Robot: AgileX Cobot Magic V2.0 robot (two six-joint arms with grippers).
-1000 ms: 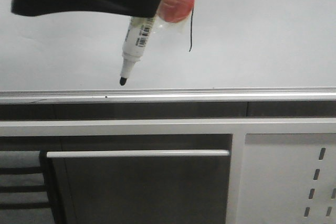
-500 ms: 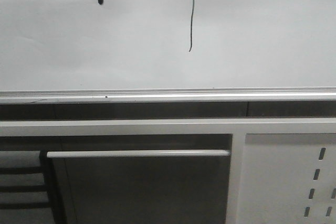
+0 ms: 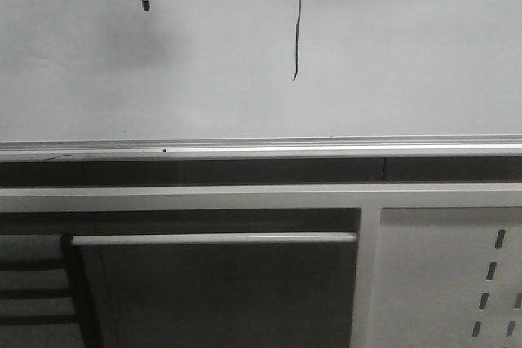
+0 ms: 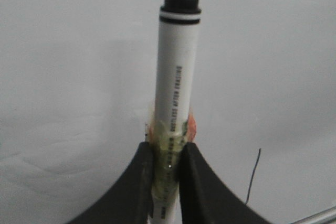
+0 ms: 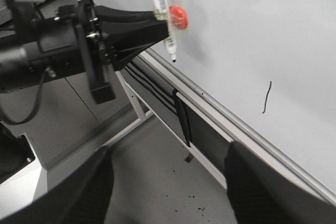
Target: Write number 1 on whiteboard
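The whiteboard [image 3: 391, 55] fills the upper front view, with its silver rail [image 3: 261, 149] along the lower edge. The number 1 [image 3: 297, 37], a thin dark vertical stroke hooked at the bottom, is on it; it also shows in the left wrist view [image 4: 253, 174] and the right wrist view [image 5: 266, 97]. My left gripper [image 4: 168, 156] is shut on a white marker [image 4: 177, 87] wrapped in tape. The marker's black tip [image 3: 146, 6] hangs at the top left of the front view, left of the stroke. My right gripper [image 5: 165, 182] is open and empty, away from the board.
Below the board are a dark frame with a white crossbar [image 3: 212, 238] and a white slotted panel [image 3: 449, 283] at the right. The right wrist view shows the left arm [image 5: 63, 45], an orange-red piece [image 5: 178, 17] on the marker, and grey floor [image 5: 157, 182].
The left gripper with the marker has risen and moved left off the stroke, uncovering it. It is now out of the front view except the marker's tip.
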